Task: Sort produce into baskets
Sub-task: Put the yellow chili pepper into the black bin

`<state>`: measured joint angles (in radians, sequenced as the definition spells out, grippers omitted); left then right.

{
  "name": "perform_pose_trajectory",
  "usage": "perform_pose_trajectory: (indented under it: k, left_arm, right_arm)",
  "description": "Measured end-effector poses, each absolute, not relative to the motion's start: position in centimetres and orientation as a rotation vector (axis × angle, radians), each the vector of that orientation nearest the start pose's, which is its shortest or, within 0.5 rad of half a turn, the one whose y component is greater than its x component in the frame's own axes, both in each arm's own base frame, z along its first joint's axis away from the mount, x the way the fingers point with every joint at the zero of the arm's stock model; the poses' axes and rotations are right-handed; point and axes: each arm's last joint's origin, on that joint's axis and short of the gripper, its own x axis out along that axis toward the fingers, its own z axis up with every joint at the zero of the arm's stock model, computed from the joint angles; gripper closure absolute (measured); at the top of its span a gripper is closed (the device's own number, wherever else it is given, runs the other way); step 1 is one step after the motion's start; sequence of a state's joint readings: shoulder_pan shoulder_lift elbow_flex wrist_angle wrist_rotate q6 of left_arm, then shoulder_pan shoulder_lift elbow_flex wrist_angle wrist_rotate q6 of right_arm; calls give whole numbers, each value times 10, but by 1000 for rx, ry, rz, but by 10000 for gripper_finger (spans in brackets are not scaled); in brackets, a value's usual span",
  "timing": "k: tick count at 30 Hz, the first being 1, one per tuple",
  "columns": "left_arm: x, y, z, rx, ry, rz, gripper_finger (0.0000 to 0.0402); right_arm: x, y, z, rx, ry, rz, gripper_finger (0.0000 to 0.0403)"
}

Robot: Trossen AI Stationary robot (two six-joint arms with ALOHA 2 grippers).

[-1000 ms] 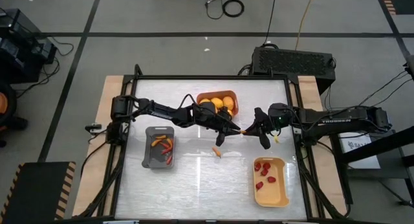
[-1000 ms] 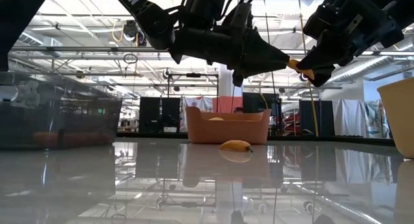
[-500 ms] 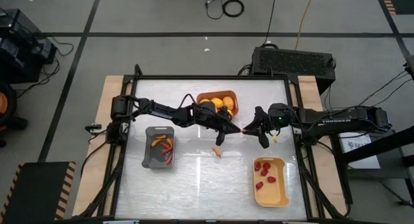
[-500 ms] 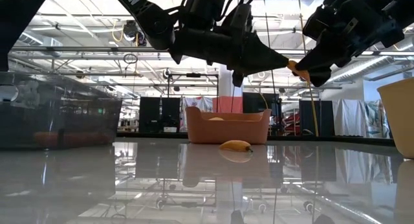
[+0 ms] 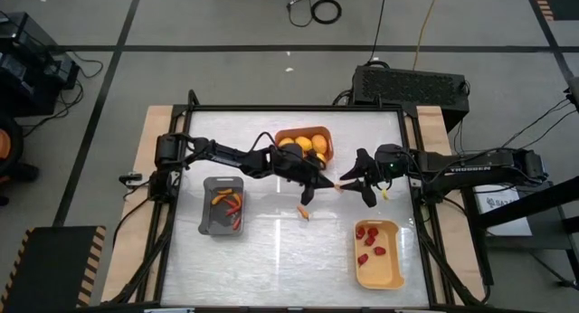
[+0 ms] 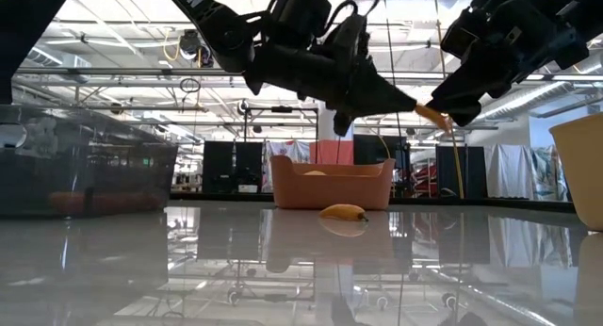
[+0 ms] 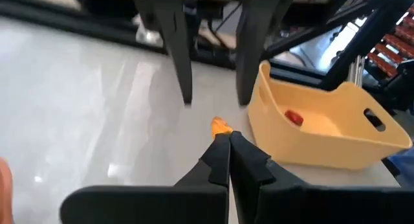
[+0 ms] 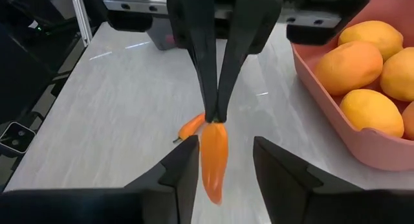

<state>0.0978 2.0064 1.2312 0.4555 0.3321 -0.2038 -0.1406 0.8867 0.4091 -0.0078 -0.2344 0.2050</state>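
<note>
Above the middle of the table (image 5: 271, 259), the left gripper (image 5: 327, 180) pinches the tip of an orange chili (image 8: 213, 158) with its fingers pressed together, while the right gripper (image 5: 351, 181) faces it with its fingers spread to either side of the chili and not touching it. The chili hangs in the air between the two arms, seen in the low view as a small orange piece (image 6: 431, 112). Another orange chili (image 5: 304, 213) lies on the table just below them. The orange basket (image 5: 306, 144) near the back holds round yellow-orange fruits, the grey basket (image 5: 223, 205) on the left holds chilies, and the yellow basket (image 5: 378, 253) at front right holds red berries.
</note>
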Motion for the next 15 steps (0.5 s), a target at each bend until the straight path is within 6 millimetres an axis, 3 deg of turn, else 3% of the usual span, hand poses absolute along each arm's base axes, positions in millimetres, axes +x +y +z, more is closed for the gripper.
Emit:
perform_pose_trajectory:
  k: [7,15]
  left_arm:
    - [430,32,186,-317,450,-183,400]
    - [392,21,230,-315,637,-81,401]
  right_arm:
    - [181,-19,202,311,511,36,227]
    - [181,-19,202,314,513,37,202]
